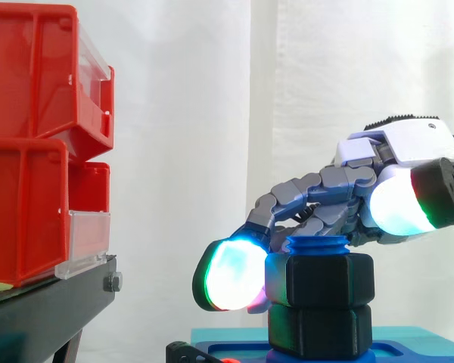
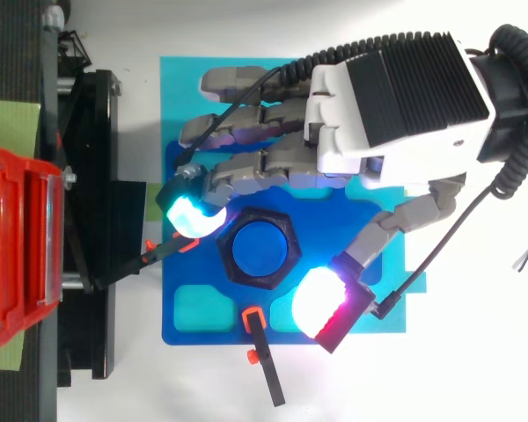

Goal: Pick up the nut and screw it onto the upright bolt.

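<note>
- The nut (image 1: pixel 321 278) is already on the upright bolt (image 1: pixel 318 246). A short run of blue thread stands proud above it, and a second black hex piece (image 1: pixel 318 329) sits directly beneath it on the same bolt.
- The hand (image 2: pixel 396 97) hangs over the bolt from the arm's side, curled round the nut. A cyan pad (image 2: pixel 192 213) lies against the nut's face on the far side of the bolt from the arm, and the magenta thumb pad (image 2: pixel 319 299) sits at the opposite corner.
- In the side view the thumb seems to ride higher than the nut's top, so I judge there to be no pinch yet. Drop the thumb to the nut's mid-height before turning.
- The step in hand looks like threading down. Keep the palm centred over the bolt's axis so that the twist is pure rotation and does not push the nut sideways.
- Press on two opposite flats, not on corners, so the pads do not roll off.
- Turn in short strokes, release, re-grip, and let the wrist sink with the nut.
- Stop when the nut meets the hex piece below. Forcing it may shift the blue plate (image 2: pixel 180 97) under the bolt.
</note>
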Controlling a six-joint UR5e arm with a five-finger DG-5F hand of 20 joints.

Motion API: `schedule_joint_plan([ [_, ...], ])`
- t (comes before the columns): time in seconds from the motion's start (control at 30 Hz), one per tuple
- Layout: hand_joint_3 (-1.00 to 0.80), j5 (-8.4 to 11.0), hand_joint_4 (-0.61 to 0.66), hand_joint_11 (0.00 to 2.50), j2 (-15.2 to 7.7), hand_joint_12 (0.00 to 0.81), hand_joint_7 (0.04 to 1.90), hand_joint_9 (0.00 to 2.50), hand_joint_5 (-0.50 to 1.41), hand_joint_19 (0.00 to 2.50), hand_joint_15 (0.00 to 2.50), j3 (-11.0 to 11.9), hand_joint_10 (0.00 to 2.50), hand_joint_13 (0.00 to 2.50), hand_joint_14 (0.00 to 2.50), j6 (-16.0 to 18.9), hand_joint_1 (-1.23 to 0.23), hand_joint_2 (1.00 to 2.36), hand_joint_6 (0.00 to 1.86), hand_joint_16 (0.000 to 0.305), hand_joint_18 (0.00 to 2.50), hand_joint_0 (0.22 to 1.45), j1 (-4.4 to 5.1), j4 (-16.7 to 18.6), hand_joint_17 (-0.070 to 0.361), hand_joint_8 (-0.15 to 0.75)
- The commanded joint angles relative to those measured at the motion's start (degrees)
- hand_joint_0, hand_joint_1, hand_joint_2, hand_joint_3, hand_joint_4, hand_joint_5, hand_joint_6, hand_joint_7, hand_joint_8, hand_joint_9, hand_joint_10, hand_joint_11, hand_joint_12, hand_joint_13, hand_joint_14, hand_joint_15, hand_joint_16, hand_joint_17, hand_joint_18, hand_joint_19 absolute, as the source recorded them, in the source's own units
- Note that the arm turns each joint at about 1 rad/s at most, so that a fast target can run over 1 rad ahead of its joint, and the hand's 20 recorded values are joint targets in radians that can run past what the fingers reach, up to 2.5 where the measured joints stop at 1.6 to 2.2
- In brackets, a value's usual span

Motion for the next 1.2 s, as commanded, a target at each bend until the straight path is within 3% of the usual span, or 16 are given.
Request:
schedule_joint_plan([
  [0.0,-0.5,0.0,0.26,0.0,-0.03,0.383,0.98,0.43,-0.11,0.0,0.0,0.0,0.0,0.08,0.0,0.05,-0.37,1.0,0.5,0.056,0.0,0.4,-0.06,-0.48,0.127,0.272],
  [0.17,-0.5,0.0,0.28,0.0,-0.03,0.378,1.06,0.48,-0.09,0.0,0.0,0.0,0.0,0.12,0.0,-0.04,-0.38,1.0,0.5,0.055,0.0,0.41,-0.15,-0.92,0.125,0.274],
  [0.4,-0.5,0.0,0.25,0.0,-0.03,0.378,1.17,0.46,-0.12,0.0,0.0,0.0,0.0,0.12,0.0,0.05,-0.59,1.0,0.5,0.055,0.0,0.41,-0.32,-1.54,0.124,0.274],
  [0.73,-0.5,0.0,0.28,0.0,-0.03,0.397,1.28,0.46,-0.12,0.0,0.0,0.0,0.0,0.13,0.0,0.14,-0.65,1.0,0.5,0.059,0.0,0.38,-0.41,-2.24,0.133,0.288],
  [1.17,-0.5,0.0,0.2,0.0,0.06,0.348,1.06,0.46,-0.17,0.0,0.0,0.0,0.0,0.15,0.0,0.14,-0.78,1.0,0.72,0.049,0.0,0.5,-0.41,-2.24,0.11,0.25],
])
